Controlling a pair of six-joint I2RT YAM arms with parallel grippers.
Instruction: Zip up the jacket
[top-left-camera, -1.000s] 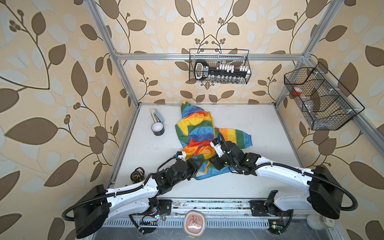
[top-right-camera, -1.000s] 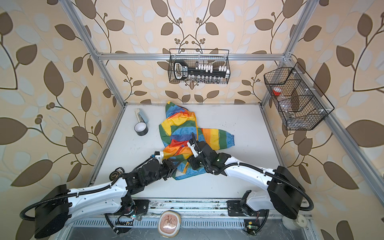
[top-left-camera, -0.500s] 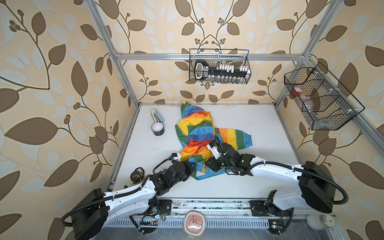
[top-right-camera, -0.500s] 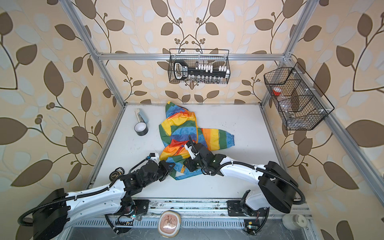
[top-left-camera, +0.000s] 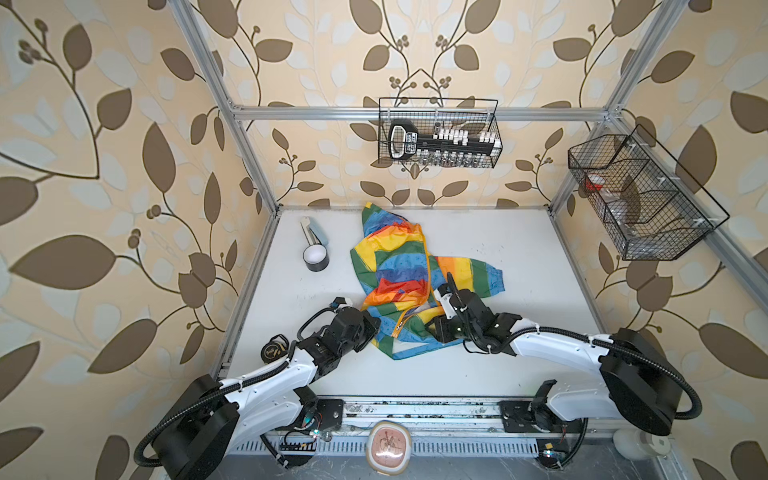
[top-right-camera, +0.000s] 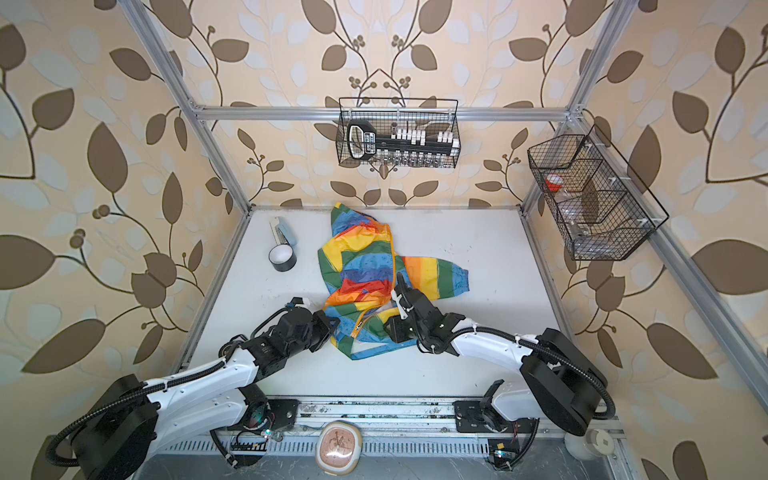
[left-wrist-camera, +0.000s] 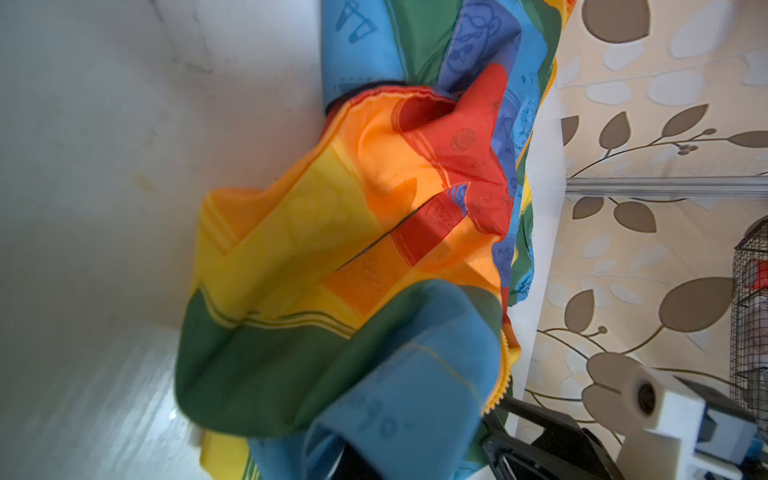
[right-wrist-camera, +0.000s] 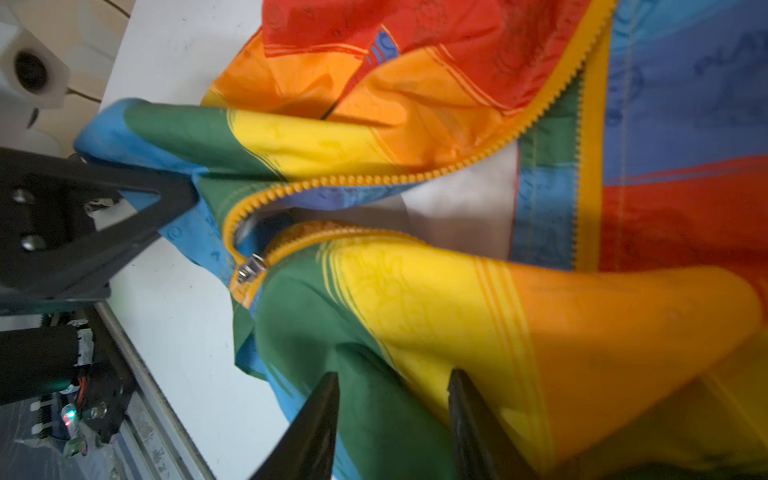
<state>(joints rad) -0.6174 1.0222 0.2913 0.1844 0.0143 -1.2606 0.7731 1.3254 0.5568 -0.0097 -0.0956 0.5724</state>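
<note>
- Left gripper (top-left-camera: 376, 330): nearest to the base. Its jaws are pressed together on the blue hem corner of the jacket (top-left-camera: 399, 266), pinning the low end of the zipper line.
- Zipper slider (right-wrist-camera: 251, 268): a small metal piece at the foot of the orange zipper teeth (right-wrist-camera: 374, 180), just beside the left gripper's pinch.
  - The two tracks part directly above it.
  - The pull tab is not clearly visible, possibly tucked under cloth.
  - Judged the proper hold for closing: hard, tiny and likely slippery, so it wants a fingertip pinch.
- Right gripper (right-wrist-camera: 394, 374): its jaws stand apart and clamp nothing, with the tips over a green-and-yellow fold of the front panel. Whether the pads touch the cloth cannot be told.
- Jacket body: lies crumpled on the white table (top-left-camera: 519, 249), between the two arms.
  - The hem is near and the far end reaches almost to the back wall.
  - The front is open and the white lining (right-wrist-camera: 457, 199) shows.
  - Judged thin, light, limp and slick. It will bunch and slide rather than resist, so the hem must be held taut against any pull.
- Sleeve (top-left-camera: 478, 270): spread out on the right arm's side, flat on the table.
- Tape roll (top-left-camera: 316, 259): farther back on the left arm's side, well apart from the jacket.
</note>
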